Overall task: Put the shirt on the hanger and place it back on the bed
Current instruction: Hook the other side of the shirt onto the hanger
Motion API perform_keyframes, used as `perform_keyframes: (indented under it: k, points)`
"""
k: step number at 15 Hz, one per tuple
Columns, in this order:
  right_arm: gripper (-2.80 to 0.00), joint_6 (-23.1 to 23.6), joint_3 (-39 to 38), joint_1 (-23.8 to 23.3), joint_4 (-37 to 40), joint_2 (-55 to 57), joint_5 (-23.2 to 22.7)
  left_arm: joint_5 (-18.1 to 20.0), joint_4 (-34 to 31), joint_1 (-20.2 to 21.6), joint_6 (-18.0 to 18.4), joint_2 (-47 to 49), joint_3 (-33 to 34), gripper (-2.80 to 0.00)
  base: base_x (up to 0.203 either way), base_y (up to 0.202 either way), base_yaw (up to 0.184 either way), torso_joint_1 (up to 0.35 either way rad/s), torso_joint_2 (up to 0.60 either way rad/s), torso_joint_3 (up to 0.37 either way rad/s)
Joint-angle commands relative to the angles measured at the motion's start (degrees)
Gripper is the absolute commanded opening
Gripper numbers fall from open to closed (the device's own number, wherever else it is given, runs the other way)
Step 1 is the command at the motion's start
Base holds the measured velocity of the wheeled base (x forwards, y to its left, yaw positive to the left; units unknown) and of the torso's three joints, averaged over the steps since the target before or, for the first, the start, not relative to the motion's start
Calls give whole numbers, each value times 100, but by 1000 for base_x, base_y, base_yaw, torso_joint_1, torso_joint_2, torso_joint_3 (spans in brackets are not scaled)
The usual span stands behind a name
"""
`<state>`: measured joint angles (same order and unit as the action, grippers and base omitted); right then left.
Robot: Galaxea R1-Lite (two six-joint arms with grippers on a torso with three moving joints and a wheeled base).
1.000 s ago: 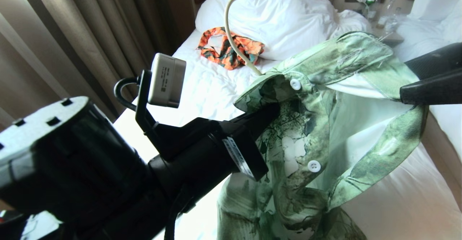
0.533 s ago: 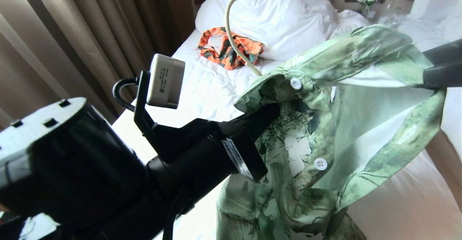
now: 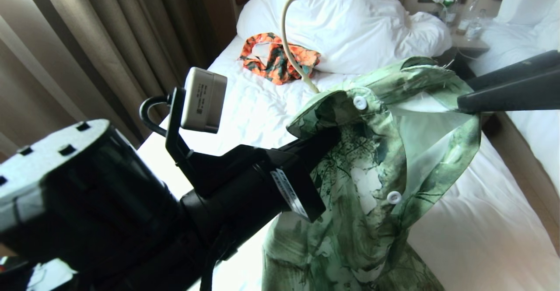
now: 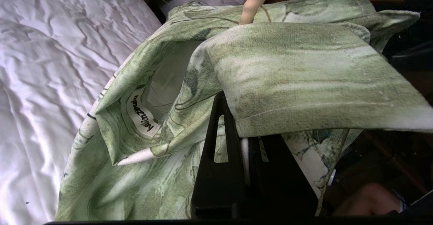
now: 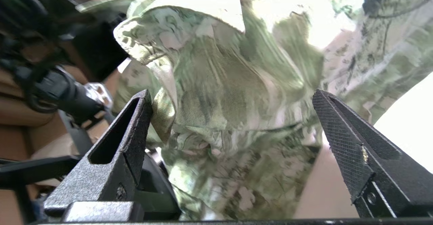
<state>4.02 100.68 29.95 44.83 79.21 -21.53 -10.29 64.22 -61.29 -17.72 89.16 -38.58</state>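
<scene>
The light-green leaf-print shirt (image 3: 376, 173) hangs over the bed (image 3: 245, 103), draped on the cream hanger, whose hook (image 3: 288, 33) rises out of the collar. My left gripper (image 3: 328, 135) reaches under the collar flap. In the left wrist view it (image 4: 243, 133) is shut on a pale bar of the hanger (image 4: 253, 1), fingertips hidden by the collar. My right gripper (image 3: 466, 105) sits at the shirt's far shoulder edge. In the right wrist view it (image 5: 233, 106) stands wide open, the shirt (image 5: 230, 93) between and beyond its fingers (image 5: 135, 133), nothing clamped.
An orange-and-dark-green garment (image 3: 280, 61) lies by the white pillows (image 3: 350, 24). A nightstand with bottles (image 3: 468, 28) stands between this bed and a second white bed (image 3: 533, 33). Curtains (image 3: 87, 41) hang on the left. My left arm fills the lower left.
My right gripper has opened and let go of the shirt's shoulder, which it had pulled out to the right. That side of the shirt has slumped down and inward. The left gripper keeps its hold.
</scene>
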Motion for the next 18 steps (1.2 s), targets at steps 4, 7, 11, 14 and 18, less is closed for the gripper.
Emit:
perform_keyframes:
  k: [4, 7, 11, 14, 18]
  points:
    - [0, 249, 4, 72, 298, 6, 557, -8, 31, -23, -13, -22, -9, -280, 0, 0, 0, 0, 0, 0]
    - [0, 189, 39, 201, 318, 15, 593, -8, 38, -40, 14, -29, -18, -280, 0, 0, 0, 0, 0, 0]
    - [0, -504, 28, 475, 412, 105, -218, -16, 38, -76, 40, -48, -9, -280, 0, 0, 0, 0, 0, 0]
    - [0, -754, -5, 459, 400, 167, -753, -16, 38, -76, 40, -48, -9, -280, 0, 0, 0, 0, 0, 0]
    - [0, -818, 31, 330, 29, 126, -1129, -16, 38, -76, 75, -66, -9, -280, 0, 0, 0, 0, 0, 0]
